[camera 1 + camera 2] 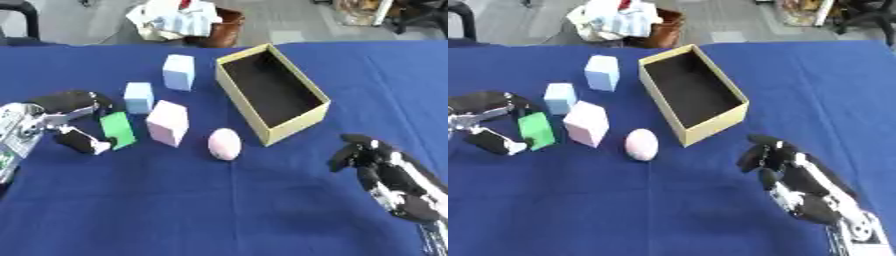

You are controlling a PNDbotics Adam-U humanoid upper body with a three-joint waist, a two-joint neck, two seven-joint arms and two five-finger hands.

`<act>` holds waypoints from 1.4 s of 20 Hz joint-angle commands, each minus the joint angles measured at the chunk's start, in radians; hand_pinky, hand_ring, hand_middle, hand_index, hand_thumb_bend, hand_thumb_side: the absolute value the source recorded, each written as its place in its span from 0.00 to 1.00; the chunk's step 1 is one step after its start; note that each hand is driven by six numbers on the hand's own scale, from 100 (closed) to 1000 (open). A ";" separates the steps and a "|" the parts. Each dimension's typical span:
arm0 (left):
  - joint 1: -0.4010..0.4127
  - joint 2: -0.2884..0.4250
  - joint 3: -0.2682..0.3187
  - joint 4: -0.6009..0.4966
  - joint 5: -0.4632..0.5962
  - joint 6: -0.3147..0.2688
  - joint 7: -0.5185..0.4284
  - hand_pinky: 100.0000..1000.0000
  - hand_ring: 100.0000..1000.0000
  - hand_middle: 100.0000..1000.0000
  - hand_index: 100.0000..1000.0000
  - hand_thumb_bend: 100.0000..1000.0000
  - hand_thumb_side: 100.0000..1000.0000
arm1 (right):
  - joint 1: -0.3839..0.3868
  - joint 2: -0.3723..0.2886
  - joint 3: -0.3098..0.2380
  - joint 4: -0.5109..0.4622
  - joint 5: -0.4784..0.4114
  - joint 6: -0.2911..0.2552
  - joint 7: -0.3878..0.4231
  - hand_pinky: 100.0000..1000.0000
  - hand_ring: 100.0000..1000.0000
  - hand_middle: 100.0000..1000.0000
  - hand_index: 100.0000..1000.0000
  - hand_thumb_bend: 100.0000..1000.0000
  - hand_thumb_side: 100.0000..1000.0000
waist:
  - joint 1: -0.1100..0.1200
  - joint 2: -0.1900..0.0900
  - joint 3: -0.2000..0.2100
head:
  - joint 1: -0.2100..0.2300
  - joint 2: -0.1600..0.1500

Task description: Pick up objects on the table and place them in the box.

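Blue cloth is spread over the whole bench (219,210). In the left eye view, the open yellow box (273,129) is seen right of centre, dark inside, nothing in it. Left of it a light blue block (178,72) is stood upright, with a smaller light blue cube (138,97) nearer and further left. A pale pink block (167,122) sits just beside that cube, and a pink ball (224,144) is laid near the box's near corner, not touching it. At the left edge, a green block (117,130) is pinched by the left hand (70,122), fingers over its far side and the thumb at its near side; it seems tilted, and whether it is still resting on the cloth can't be told. The right hand (389,175) is found at the lower right, fingers curled in, nothing in it, well apart from the box.

In the right eye view, pretty much the same layout is shown, only shifted left. A brown basket (662,30) with crumpled pale stuff in it is seen on the floor beyond the bench's far edge.
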 commanded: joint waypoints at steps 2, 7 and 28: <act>-0.005 0.016 0.024 -0.018 0.022 0.017 0.037 0.62 0.44 0.46 0.84 0.00 0.22 | -0.005 -0.017 -0.003 -0.011 0.003 -0.002 -0.002 0.64 0.68 0.62 0.90 0.00 0.40 | 0.014 -0.031 0.001 | -0.002 -0.001; 0.008 0.018 0.046 -0.053 0.090 0.038 0.083 0.60 0.38 0.38 0.80 0.00 0.19 | -0.005 -0.017 -0.004 -0.011 0.004 -0.002 -0.003 0.64 0.68 0.62 0.90 0.00 0.40 | 0.015 -0.030 0.000 | -0.005 0.000; -0.183 -0.006 0.020 -0.254 0.239 0.053 0.094 0.62 0.37 0.37 0.80 0.00 0.16 | -0.002 -0.006 0.017 -0.008 -0.003 -0.002 0.013 0.64 0.68 0.62 0.90 0.00 0.40 | 0.004 -0.040 -0.030 | -0.006 -0.004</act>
